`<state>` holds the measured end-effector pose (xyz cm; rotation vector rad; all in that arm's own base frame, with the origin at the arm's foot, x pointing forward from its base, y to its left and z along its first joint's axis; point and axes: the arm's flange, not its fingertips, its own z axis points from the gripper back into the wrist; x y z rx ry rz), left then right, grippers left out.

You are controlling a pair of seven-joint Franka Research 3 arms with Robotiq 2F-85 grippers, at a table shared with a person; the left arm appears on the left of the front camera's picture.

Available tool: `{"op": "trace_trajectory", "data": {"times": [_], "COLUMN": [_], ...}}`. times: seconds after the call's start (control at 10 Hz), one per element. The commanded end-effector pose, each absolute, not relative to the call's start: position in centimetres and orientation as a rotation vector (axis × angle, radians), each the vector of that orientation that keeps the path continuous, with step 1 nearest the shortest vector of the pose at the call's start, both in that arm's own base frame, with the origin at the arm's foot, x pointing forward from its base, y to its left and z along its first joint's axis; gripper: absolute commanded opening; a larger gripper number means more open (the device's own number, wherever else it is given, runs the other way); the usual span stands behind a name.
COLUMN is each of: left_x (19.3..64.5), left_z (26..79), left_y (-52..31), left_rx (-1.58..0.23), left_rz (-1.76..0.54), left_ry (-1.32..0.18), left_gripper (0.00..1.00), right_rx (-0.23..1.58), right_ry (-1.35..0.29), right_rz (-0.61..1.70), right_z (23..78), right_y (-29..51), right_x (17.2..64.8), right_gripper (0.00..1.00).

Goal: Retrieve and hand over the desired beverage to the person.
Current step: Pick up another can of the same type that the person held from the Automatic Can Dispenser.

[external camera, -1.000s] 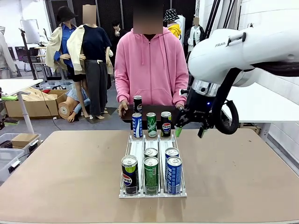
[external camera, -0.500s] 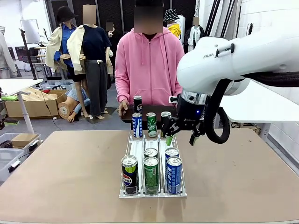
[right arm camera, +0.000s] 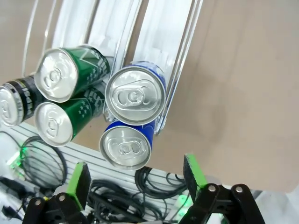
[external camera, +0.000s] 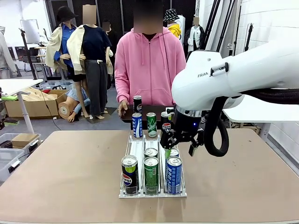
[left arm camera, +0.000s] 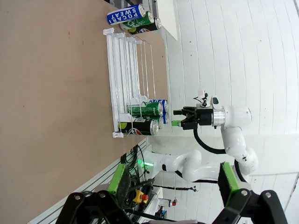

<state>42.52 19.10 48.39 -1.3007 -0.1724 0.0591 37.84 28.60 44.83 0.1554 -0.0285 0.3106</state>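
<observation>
While the right hand (external camera: 179, 150) is held spread and empty above the rear blue can (right arm camera: 135, 95) in the right lane of the rack (external camera: 135, 148), green cans (right arm camera: 63, 74) are packed close beside it; the left hand (left arm camera: 173, 182) is likewise spread, and the person (external camera: 149, 70) is seen across the tabletop (external camera: 70, 163)

Robotics lab: white robot arm (external camera: 224, 79) at table (external camera: 56, 177), cardboard boxes (external camera: 28, 105) beyond.

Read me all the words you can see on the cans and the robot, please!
"POCARI SWEAT": on the far blue can, in the left wrist view.
"pepsi": on the black can at the front left of the rack.
"FRAN", cut off: on the right arm.
"Chilsung": on the far green can, in the front view.
Too blurred to read: the print on the green cans in the rack and the front blue can.
</observation>
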Motion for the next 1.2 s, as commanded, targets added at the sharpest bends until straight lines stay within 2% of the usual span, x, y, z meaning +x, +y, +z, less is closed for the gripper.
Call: {"op": "trace_trajectory", "data": {"times": [0.0, 1.1], "left_x": [42.4, 42.4], "left_z": [48.6, 48.6], "left_y": [19.2, 19.2], "left_rx": [-1.3, -1.3], "left_rz": [0.059, 0.059], "left_ry": [-0.179, -0.179], "left_gripper": [1.0, 1.0], "right_rx": [0.1, -0.004], "right_ry": [-0.074, -0.092], "right_rz": [0.297, 0.31], "right_z": [44.1, 41.5], "right_y": [29.4, 32.6], "right_x": [36.9, 37.5], "right_gripper": [1.0, 1.0]}}
